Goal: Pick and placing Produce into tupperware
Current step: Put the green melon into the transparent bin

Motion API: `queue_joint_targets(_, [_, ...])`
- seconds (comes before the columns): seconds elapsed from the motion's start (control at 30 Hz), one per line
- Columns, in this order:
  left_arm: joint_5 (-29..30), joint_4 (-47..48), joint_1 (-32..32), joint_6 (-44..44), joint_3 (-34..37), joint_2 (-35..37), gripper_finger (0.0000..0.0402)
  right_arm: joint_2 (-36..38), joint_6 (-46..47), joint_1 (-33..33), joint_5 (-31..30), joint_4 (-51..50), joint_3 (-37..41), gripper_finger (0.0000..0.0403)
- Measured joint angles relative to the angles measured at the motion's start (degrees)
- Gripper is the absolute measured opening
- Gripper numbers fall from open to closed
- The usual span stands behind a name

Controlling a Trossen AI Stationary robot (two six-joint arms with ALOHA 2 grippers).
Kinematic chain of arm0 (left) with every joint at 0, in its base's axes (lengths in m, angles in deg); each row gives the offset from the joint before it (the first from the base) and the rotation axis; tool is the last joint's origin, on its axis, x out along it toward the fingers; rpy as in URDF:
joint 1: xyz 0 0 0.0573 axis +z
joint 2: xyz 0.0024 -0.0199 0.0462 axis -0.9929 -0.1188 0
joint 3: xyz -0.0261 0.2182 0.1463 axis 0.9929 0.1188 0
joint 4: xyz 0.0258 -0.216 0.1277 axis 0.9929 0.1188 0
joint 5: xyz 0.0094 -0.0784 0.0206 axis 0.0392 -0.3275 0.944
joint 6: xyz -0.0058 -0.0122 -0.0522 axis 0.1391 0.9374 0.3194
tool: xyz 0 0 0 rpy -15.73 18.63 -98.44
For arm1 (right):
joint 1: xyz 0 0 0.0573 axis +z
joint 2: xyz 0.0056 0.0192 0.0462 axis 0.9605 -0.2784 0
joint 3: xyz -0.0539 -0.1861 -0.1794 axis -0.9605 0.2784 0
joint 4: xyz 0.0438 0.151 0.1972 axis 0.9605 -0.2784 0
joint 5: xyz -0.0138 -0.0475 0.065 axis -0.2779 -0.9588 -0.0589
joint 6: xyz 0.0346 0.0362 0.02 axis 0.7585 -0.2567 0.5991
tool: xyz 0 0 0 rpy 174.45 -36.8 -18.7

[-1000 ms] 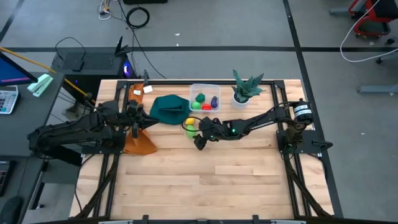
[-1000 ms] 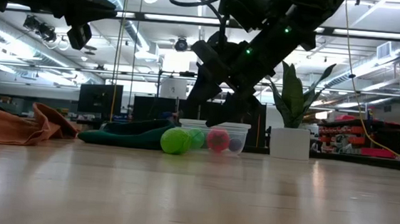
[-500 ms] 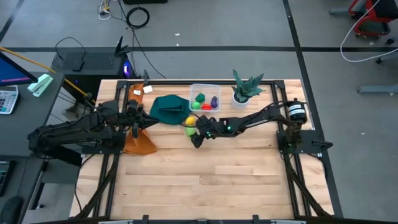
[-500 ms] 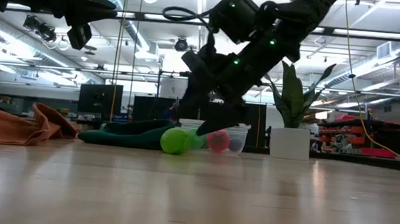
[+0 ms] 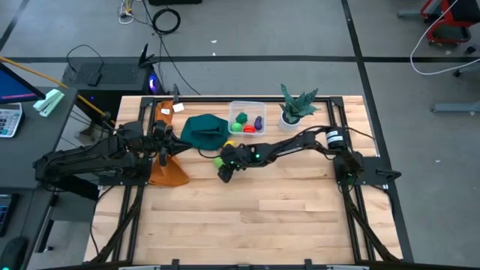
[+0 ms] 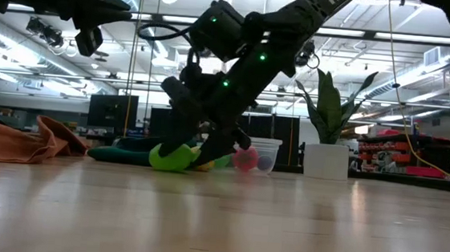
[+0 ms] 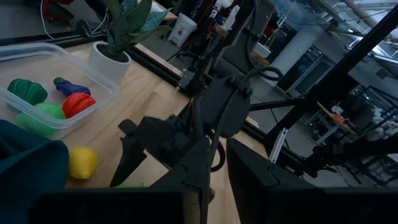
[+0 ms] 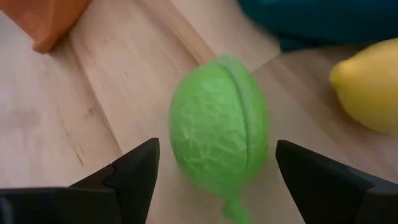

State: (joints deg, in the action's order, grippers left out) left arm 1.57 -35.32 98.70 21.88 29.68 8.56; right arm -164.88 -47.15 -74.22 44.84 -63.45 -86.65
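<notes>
My right gripper (image 8: 216, 148) is open, low over the table in front of the teal cloth (image 5: 202, 131). It also shows in the high view (image 5: 223, 166). Its fingers stand on either side of a light green produce (image 8: 217, 143), which lies on the wood (image 6: 168, 157). A yellow produce (image 8: 367, 81) lies just beside it, toward the tupperware (image 5: 232, 112). The clear tupperware holds a dark green (image 7: 25, 90), a purple (image 7: 71, 87), a red (image 7: 78, 102) and a green piece (image 7: 40, 115). My left gripper (image 5: 163, 142) waits above the orange cloth (image 5: 169, 171). My right gripper comes at the light green produce slanting down from the table's right, one finger (image 8: 124, 174) on each side of it. The produce lies on the table. I cannot tell whether a finger touches it.
A potted green plant (image 5: 294, 109) in a white pot (image 6: 325, 160) stands right of the tupperware. The teal cloth and the orange cloth lie at the back left. The near half of the wooden table (image 5: 255, 217) is bare wood.
My right gripper has gone toward the table's left edge and a little lower, staying open. The light green produce has shifted along the table toward the left edge, away from the tupperware and the yellow produce.
</notes>
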Motion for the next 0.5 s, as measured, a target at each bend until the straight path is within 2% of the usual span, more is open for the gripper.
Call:
queue_joint_targets(0.23, [-0.05,0.02,0.00,0.18,0.00,0.02,0.0066,-1.49,-0.39,0.15,-0.11,-0.52,-1.12,0.0276])
queue_joint_targets(0.5, [-0.08,0.13,-0.02,0.08,0.00,0.02,0.0058,-1.42,-1.84,0.15,-0.17,-0.32,-1.13,0.0213])
